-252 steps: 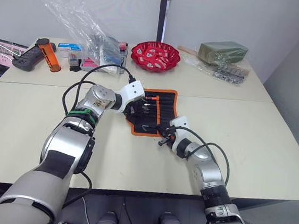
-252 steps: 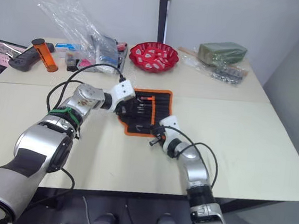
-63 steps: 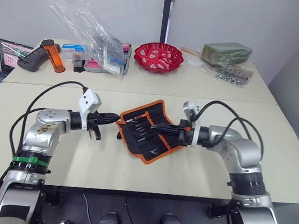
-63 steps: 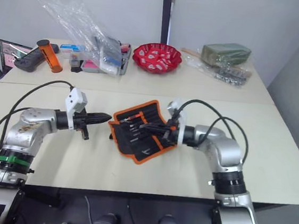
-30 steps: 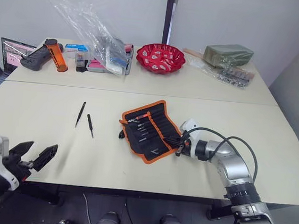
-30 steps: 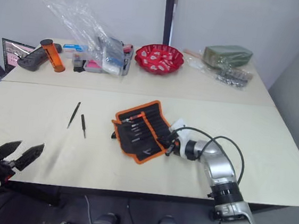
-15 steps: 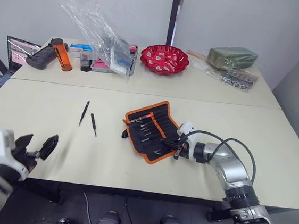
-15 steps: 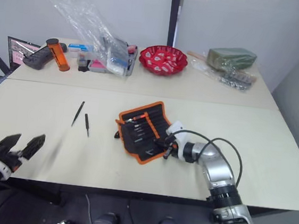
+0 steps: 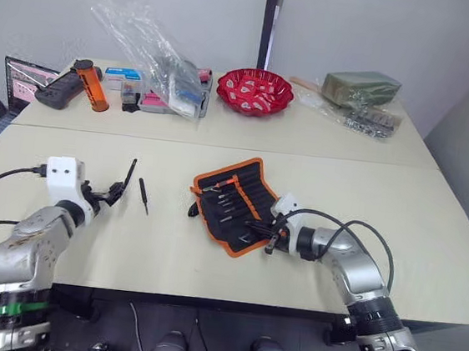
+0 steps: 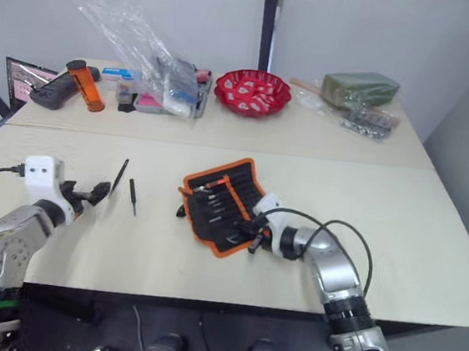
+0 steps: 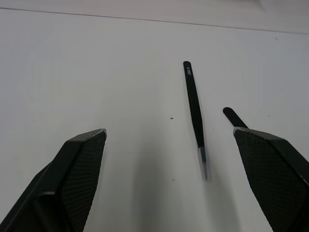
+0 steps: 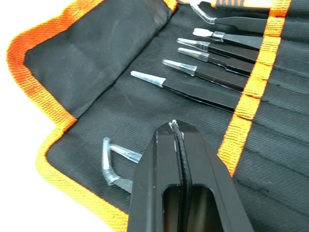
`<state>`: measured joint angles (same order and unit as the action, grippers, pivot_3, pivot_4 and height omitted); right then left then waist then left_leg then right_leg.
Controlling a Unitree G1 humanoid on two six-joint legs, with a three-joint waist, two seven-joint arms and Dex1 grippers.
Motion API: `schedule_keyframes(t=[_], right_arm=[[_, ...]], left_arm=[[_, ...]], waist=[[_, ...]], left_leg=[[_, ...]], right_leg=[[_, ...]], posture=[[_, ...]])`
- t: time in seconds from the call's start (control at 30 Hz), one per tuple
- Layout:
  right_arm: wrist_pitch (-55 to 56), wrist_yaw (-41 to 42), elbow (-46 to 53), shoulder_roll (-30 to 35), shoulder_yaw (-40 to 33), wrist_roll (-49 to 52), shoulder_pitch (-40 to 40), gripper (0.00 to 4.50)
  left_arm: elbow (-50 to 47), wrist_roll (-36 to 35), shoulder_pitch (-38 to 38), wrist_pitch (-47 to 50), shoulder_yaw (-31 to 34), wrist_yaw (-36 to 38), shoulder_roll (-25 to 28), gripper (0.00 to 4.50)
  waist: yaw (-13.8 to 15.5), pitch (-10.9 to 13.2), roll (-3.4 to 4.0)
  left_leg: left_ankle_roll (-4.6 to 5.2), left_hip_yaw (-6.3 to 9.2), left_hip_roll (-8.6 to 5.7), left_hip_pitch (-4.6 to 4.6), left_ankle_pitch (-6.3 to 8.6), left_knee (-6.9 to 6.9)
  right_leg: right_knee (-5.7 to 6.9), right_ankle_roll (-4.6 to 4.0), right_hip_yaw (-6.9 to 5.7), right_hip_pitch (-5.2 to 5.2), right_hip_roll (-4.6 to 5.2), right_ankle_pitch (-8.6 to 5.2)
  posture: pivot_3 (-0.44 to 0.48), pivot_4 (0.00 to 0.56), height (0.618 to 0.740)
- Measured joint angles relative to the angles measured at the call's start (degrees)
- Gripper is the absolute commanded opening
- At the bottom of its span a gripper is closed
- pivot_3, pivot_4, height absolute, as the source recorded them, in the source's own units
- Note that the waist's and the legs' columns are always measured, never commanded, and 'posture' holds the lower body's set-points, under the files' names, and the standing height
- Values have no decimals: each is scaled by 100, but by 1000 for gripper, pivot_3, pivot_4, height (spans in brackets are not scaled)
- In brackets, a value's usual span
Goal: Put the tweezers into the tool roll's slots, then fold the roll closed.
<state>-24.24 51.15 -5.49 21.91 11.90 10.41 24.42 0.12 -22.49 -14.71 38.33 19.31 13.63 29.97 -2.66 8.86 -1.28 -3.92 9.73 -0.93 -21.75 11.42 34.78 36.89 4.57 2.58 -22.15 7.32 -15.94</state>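
Note:
The tool roll [image 9: 252,191] lies open in the middle of the table, black with orange edging. Several tweezers [image 12: 203,72] sit in its slots [image 12: 270,125], metal tips showing. Two more tweezers lie loose on the table to its left, a longer one [image 9: 129,174] and a shorter one [image 9: 143,196]. My left gripper [image 9: 114,191] is open just left of the loose pair, and its wrist view has the longer one [image 11: 194,111] between the spread fingers [image 11: 72,169]. My right gripper [image 12: 175,125] is shut over the roll's near edge [image 9: 264,229], with nothing seen between its fingers.
At the back of the table stand a red bowl [image 9: 254,91], a crumpled clear plastic bag [image 9: 144,36], an orange cylinder [image 9: 85,84], small boxes [image 9: 154,98] and a green packet [image 9: 361,84]. A screen [image 9: 18,77] sits at the far left.
My left arm has moved from the table's front left corner and reached in beside the two loose tweezers. The right gripper stays shut at the roll's near edge.

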Motion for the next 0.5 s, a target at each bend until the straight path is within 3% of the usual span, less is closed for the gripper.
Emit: schedule_keyframes(t=[0.13,0.5], right_arm=[[-12,-14,29,24,-19,1,-16,0],[-122,-76,91,58,-73,0,-47,0]], left_arm=[[632,243,-320,-240,-256,38,-132,4489],[2008,706,-1144,-1014,-397,94,-248,1014]], waist=[[12,1,-1],[57,0,-1]], left_leg=[[0,0,0,-5,0,3],[-2,1,-1,-1,-1,8]], right_leg=[[0,1,-1,-3,0,0],[5,20,-1,2,0,-10]], posture=[[0,150,740],[0,150,740]])
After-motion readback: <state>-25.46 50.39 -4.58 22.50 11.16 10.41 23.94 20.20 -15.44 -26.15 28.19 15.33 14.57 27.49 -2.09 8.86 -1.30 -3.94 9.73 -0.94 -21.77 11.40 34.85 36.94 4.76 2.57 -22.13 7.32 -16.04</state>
